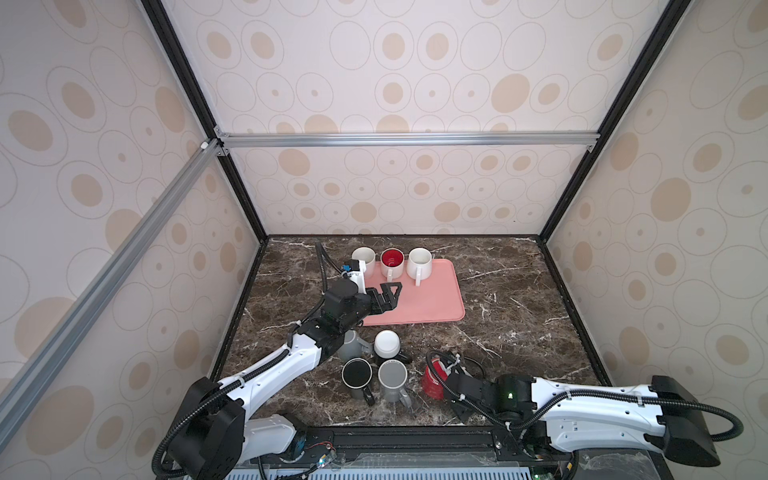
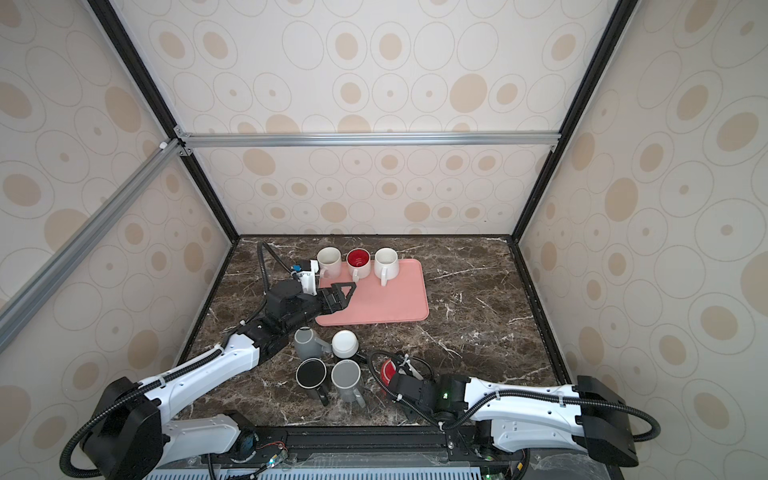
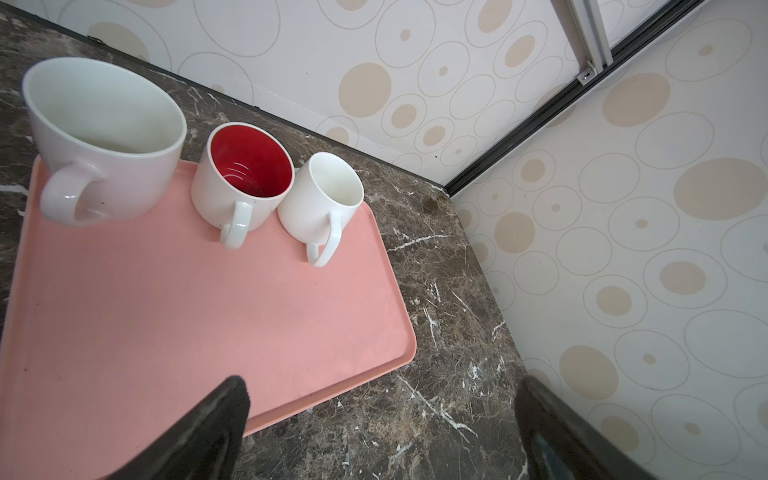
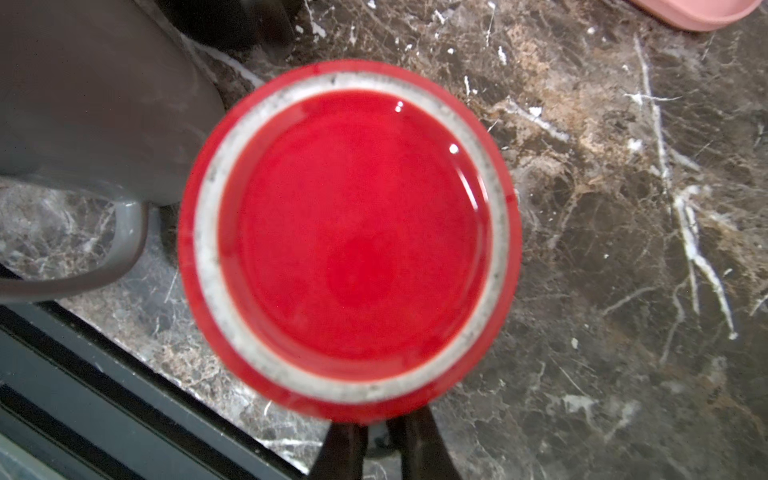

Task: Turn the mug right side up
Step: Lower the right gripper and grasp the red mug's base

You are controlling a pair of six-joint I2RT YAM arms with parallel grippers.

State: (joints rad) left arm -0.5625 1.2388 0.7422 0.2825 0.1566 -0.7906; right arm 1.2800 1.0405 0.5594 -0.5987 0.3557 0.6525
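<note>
**At the counter's front edge: red mug inverted, right jaws close beside it**

Near the front edge of the counter (image 1: 519, 316), about midway along it, the red mug (image 1: 431, 380) stands mouth-down. In the right wrist view its glossy red base faces the camera, ringed by a pale unglazed foot.

**Right gripper** (image 4: 376, 434): positioned at the red mug. The jaws stand close together with only a narrow gap. Their tips pass out of sight behind the mug's body, so it cannot be told whether they pinch the handle or the wall.

**Left gripper** (image 1: 390, 297): located above the left part of the pink tray (image 1: 432, 307). The jaws are spread wide, and in the left wrist view the tray corner and the counter show between them.

**Tray contents:** the tray lies in the rear half of the counter. Three mugs stand upright in a row along its rear edge, handles toward the front edge:
- wide white mug (image 1: 363, 258)
- red-lined mug (image 1: 392, 261)
- tall white mug (image 1: 419, 262)

**Cluster between the tray and the front edge:**
- grey mug (image 1: 392, 376), base-up, just beside the red mug on its left-edge side
- black-topped mug (image 1: 356, 372), just beside the grey mug; which way up it stands cannot be told
- small white mug (image 1: 386, 343), apparently base-up, behind those two
- second grey mug (image 1: 349, 345), partly hidden under the left arm
</note>
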